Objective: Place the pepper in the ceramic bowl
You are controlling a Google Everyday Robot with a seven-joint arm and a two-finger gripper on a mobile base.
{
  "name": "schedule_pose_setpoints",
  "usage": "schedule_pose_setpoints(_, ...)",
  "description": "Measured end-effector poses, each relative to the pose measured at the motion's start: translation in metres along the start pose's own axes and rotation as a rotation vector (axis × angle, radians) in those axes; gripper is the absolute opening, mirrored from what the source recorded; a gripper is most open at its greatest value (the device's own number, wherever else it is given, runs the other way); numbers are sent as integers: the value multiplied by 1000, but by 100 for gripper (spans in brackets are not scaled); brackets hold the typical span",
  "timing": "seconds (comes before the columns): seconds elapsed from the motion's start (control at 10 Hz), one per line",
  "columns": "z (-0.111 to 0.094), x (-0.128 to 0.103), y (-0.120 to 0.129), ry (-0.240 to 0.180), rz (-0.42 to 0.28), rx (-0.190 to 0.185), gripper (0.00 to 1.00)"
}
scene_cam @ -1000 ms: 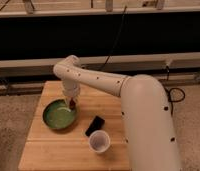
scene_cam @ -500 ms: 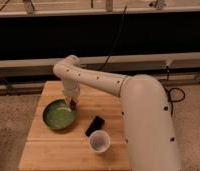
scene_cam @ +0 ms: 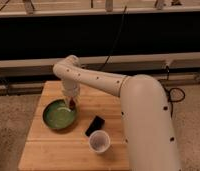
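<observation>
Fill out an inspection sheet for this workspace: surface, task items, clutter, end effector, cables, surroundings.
Surface: wooden table, light planks, on a speckled floor.
Pepper: small dark red piece at the end effector's tip, over the bowl's right rim.
Ceramic bowl: green, wide and shallow, on the table's left side; inside looks bare.
Clutter: flat black object right of the bowl; white cup upright near the front edge.
End effector: pointing down at the bowl's right edge, on the pepper.
Cables: black cable hanging behind the arm; another on the floor at right.
Surroundings: dark wall with horizontal rails behind.
</observation>
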Motion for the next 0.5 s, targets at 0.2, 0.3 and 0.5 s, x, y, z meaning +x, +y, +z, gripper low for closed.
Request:
schedule_pose_setpoints(0.2, 0, 0, 0, -1, 0, 0, 41)
schedule_pose_setpoints(0.3, -1, 0, 0, -1, 1, 1, 44)
schedule_pose_setpoints(0.5, -1, 0, -1, -3, 1, 1, 44)
